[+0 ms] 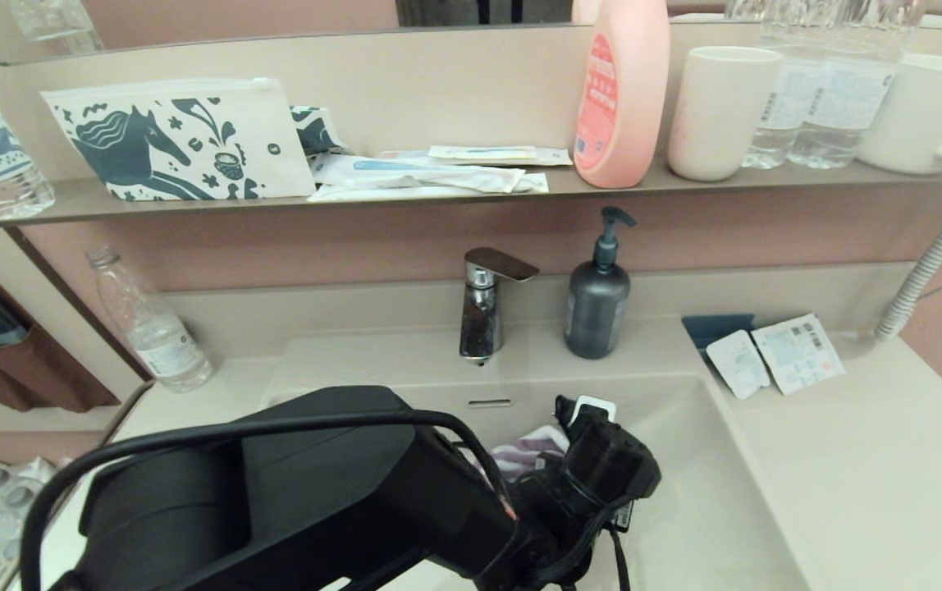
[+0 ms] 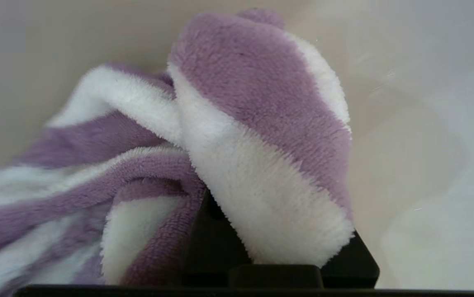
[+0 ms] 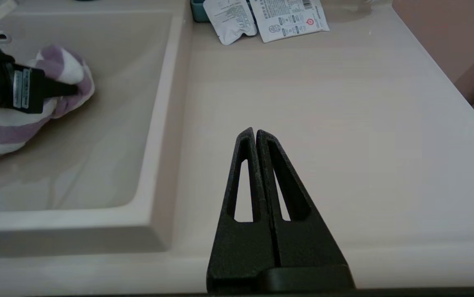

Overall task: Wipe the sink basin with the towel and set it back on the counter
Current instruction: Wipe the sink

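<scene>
**Towel down in the basin, wiping under way, return to the counter still to come**

The left gripper (image 3: 61,88) is inside the sink basin (image 1: 684,460), below the chrome faucet (image 1: 483,308), with its fingers clamped on the purple-and-white striped towel (image 2: 237,136). The cloth bunches over and around the dark fingers and spreads against the beige basin surface beside them, so the towel looks pressed to the basin and not merely carried above it. The overflow slot (image 1: 490,403) sits just beyond the arm, toward the faucet; the drain plug is hidden by the arm.

The right gripper (image 3: 255,136) hangs over the counter (image 3: 323,123) beside the basin's rim, fingers pressed together and holding nothing. Two white sachets (image 3: 261,18) lie farther back on the counter, well apart from it.

Judging by this, the pick-up is done and the wipe is in progress; how much of the basin has been covered cannot be told. Left to do: finish the strokes, lift the towel out, and lay it on the bare counter beside the basin.
</scene>
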Available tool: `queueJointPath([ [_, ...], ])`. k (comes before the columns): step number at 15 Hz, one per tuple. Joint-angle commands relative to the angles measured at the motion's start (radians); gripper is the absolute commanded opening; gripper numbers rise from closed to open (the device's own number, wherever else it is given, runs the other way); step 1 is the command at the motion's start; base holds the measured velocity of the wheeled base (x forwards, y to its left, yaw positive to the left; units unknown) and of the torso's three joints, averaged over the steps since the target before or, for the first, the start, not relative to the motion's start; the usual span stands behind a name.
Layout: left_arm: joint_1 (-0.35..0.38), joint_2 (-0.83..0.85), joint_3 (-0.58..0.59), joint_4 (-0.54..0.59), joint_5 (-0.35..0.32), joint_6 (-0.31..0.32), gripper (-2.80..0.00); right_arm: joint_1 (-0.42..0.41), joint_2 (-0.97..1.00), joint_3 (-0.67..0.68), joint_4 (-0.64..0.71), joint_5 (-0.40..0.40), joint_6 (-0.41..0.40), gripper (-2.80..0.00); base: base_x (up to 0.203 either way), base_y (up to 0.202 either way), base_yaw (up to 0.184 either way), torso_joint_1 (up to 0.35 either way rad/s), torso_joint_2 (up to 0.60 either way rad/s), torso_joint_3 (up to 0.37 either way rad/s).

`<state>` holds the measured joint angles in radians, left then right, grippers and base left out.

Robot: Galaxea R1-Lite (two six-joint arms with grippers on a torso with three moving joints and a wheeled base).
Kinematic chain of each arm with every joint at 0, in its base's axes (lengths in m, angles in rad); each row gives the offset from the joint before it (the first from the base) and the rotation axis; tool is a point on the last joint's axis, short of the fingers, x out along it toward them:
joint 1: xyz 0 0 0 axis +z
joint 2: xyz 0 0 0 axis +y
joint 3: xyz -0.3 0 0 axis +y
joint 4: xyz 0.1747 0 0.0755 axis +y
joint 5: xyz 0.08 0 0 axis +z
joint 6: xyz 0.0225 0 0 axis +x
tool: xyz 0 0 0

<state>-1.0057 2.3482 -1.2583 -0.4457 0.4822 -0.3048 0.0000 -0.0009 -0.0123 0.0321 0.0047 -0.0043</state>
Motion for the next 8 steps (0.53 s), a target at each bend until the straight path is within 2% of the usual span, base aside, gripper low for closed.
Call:
queueJointPath([
  [1,-0.033,-0.031,-0.023,0.001,0.017,-0.005,-2.8,0.0,0.001,0.0,0.0,0.001,0.0,-2.8,0.0,0.0,0.0,0.0,0.0,0.0],
  [3,-0.061,-0.084,-0.018,0.059,0.02,-0.049,-2.8,0.0,0.001,0.0,0.0,0.001,0.0,-2.8,0.0,0.0,0.0,0.0,0.0,0.0],
  [8,-0.12,-0.316,-0.018,0.603,0.018,-0.281,-2.8,0.0,0.001,0.0,0.0,0.0,0.0,-2.8,0.0,0.0,0.0,0.0,0.0,0.0],
])
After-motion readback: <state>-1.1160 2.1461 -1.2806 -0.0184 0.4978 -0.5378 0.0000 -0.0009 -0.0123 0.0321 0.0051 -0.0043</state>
